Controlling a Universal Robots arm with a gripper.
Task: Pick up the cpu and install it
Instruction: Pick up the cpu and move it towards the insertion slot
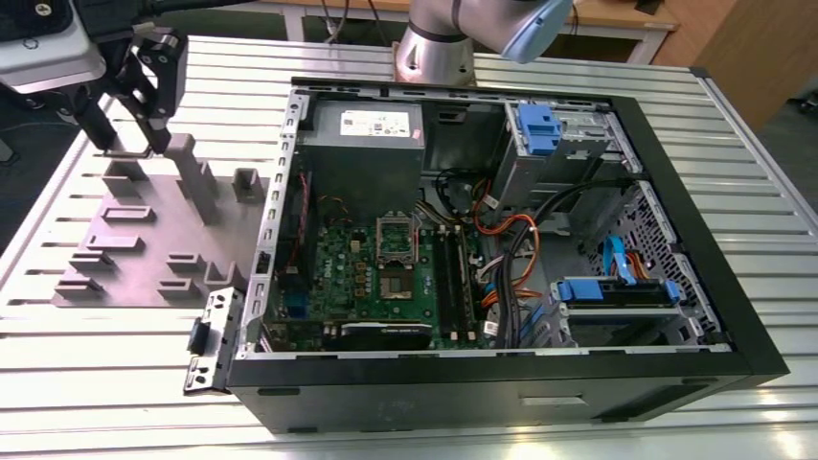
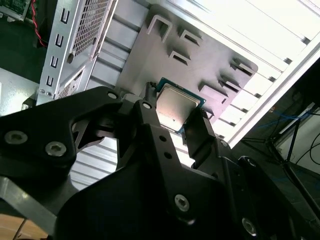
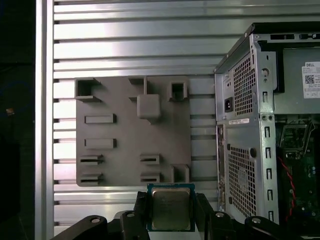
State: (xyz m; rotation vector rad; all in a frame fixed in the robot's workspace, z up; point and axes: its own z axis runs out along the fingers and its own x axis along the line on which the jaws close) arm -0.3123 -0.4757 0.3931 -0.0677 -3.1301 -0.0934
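The gripper hangs over the back edge of the grey fixture plate, near the worktop's back corner on the exterior view's left. Its claw pinches the cpu: in both wrist views one dark finger presses each of two opposite sides, with the silvery top showing between them. The chip looks to be held clear of the plate, though the exterior view is too coarse there to be sure of a gap.

By my judgement the pick is done and the carry is in hand. The install is not yet made: the socket sits on the board inside the open computer case, well apart from the claw. Seating the chip calls for it to stay level in the pinch, come squarely over the socket frame in the right turn, and meet no cable or case wall
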